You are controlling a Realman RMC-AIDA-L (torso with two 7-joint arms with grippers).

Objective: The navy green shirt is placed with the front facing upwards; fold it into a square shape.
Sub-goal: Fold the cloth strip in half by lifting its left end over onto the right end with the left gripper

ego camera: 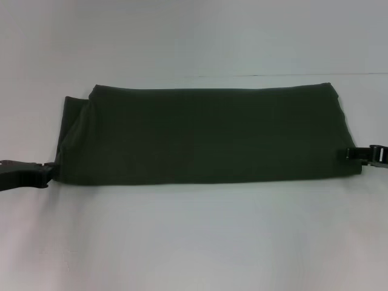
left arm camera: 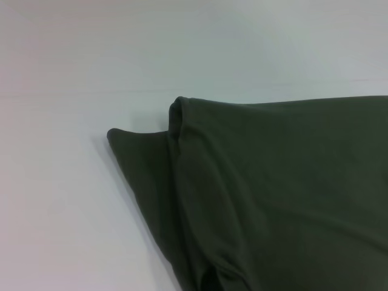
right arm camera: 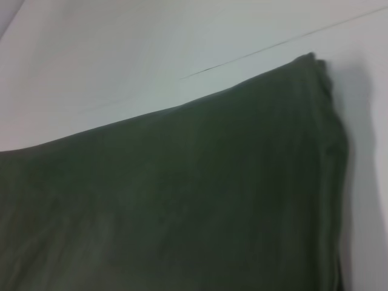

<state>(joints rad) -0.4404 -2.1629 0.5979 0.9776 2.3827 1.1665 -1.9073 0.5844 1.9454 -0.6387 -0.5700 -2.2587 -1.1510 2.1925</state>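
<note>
We see the shirt (ego camera: 206,133) spread across the table (ego camera: 194,242) mid-frame; left gripper (ego camera: 50,172) at its lower-left corner; right gripper (ego camera: 357,155) at its right edge.

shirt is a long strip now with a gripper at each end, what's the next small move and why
Probably close the right gripper on its corner. The navy green shirt lies flat as a wide strip, plain side up, not yet square. The left gripper and right gripper sit at its near corners, so straightening it there first looks most direct.

— What was seen there?
— The navy green shirt (right arm camera: 182,200) was seen laid flat on the white table (right arm camera: 121,54), plain side up.
— Its edge?
— Layered folds were shown along one side.
</note>
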